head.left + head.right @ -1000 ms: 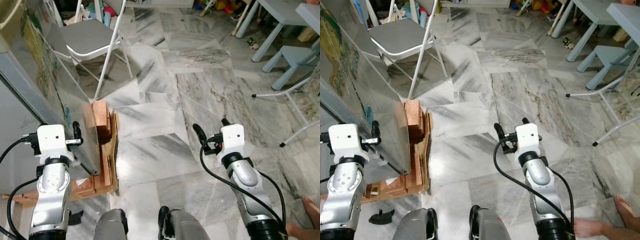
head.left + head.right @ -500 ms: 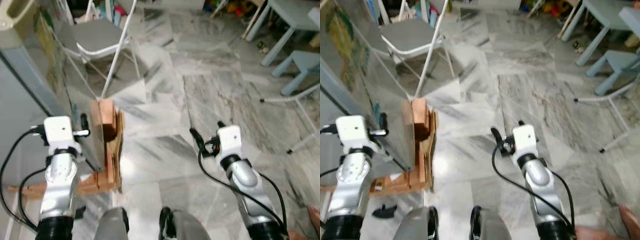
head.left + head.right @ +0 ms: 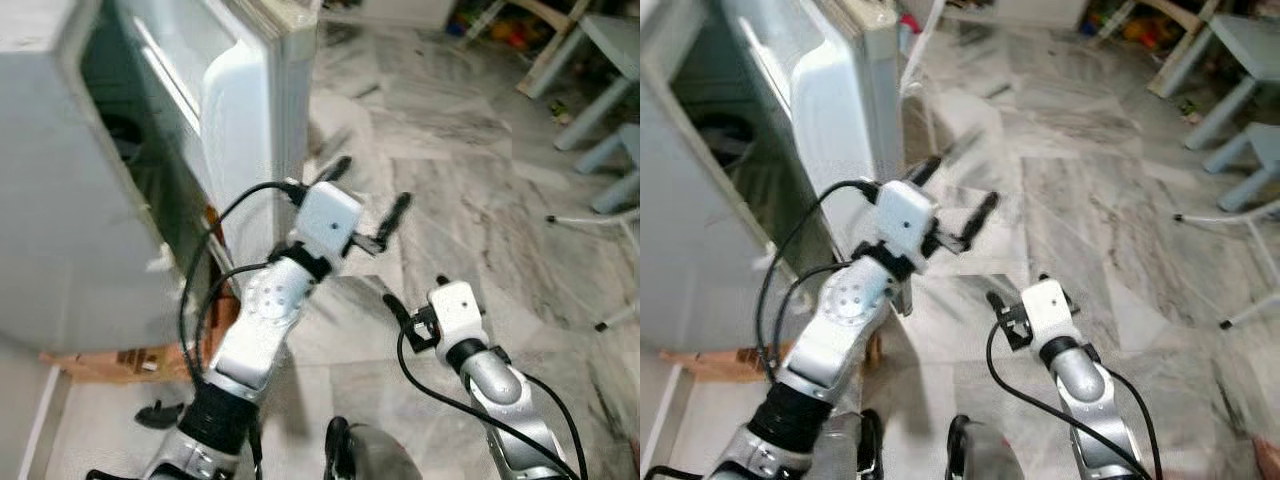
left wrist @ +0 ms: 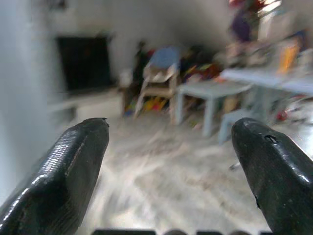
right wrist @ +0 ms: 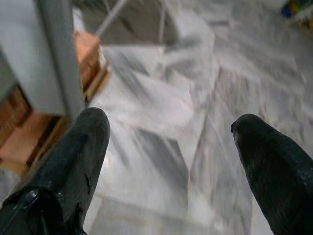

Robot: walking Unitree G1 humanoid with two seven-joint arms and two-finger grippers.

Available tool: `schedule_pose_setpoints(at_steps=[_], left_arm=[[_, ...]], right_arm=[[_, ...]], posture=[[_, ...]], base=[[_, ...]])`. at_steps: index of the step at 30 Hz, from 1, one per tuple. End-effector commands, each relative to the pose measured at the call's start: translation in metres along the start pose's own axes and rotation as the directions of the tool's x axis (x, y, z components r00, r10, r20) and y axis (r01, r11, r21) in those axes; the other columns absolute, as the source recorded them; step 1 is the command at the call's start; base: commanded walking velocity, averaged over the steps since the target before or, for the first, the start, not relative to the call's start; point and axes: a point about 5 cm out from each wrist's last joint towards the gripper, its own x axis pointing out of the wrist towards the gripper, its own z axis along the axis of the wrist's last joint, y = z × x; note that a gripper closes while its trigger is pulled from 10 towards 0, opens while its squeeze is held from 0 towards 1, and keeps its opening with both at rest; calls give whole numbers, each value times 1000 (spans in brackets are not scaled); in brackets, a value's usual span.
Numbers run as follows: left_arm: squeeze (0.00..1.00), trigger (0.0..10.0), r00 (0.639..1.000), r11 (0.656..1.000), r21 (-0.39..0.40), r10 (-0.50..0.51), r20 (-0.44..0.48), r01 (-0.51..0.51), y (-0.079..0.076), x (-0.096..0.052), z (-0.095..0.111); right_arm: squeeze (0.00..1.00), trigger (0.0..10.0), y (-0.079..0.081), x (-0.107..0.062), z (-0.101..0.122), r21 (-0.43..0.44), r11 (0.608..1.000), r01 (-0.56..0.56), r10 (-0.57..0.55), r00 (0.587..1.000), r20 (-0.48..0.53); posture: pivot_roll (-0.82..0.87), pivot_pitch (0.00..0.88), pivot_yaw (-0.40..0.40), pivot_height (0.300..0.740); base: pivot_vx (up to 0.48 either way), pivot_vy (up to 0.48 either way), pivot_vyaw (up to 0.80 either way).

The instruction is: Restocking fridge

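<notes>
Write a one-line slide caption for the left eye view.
Left gripper, fingers spread and empty, raised beside the open fridge door, while the right gripper hangs open and empty above the marble floor.

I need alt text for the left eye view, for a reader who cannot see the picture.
The robot's left end effector, fingers open and empty, is raised beside the edge of the open fridge door. The right end effector hangs lower over the grey marble floor, also empty. The dark fridge interior is blurred.
</notes>
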Motion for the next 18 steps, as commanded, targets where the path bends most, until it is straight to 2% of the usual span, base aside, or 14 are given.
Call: schedule_pose_setpoints(at_steps=[1, 4, 7, 9, 12, 15, 16, 18], left_arm=[[0, 10000, 998, 998, -8, 55, -35, -55, 9, -6, -7], [0, 10000, 991, 994, 37, 108, -79, -105, 27, -20, -15], [0, 10000, 986, 989, 71, 136, -100, -129, 37, -31, -18], [0, 10000, 977, 981, 100, 177, -117, -166, 46, -42, -20], [0, 10000, 969, 975, 120, 205, -136, -189, 50, -52, -21], [0, 10000, 964, 972, 132, 215, -155, -195, 50, -63, -22], [0, 10000, 959, 969, 146, 225, -171, -202, 51, -71, -22], [0, 10000, 956, 967, 149, 231, -181, -206, 51, -75, -24]], right_arm=[[0, 10000, -3, 0, 1, 7, 1000, 7, -7, 1000, -1], [0, 10000, -1, 1, 1, 16, 1000, -5, 5, 1000, 0], [0, 10000, -1, 2, 2, 16, 1000, -12, 12, 1000, 2], [0, 10000, -1, 3, 4, 30, 999, -17, 16, 1000, 8], [0, 10000, -2, 4, 8, 61, 998, -15, 13, 1000, 28], [0, 10000, 1, 7, 14, 46, 999, -28, 26, 998, 57], [0, 10000, 3, 10, 21, 56, 998, -30, 25, 996, 88], [0, 10000, 5, 12, 24, 60, 998, -28, 22, 995, 98]], posture=[[70, 134, -73, 740], [83, 139, -72, 740], [85, 145, -67, 740], [95, 154, -60, 740], [105, 160, -54, 740], [111, 164, -51, 740], [114, 173, -46, 740], [115, 175, -51, 740]], base=[[0, 0, 0], [0, 0, 0], [0, 0, 0], [0, -371, 0], [0, -424, 0], [244, -410, 0], [285, -382, 0], [294, -375, 0]])
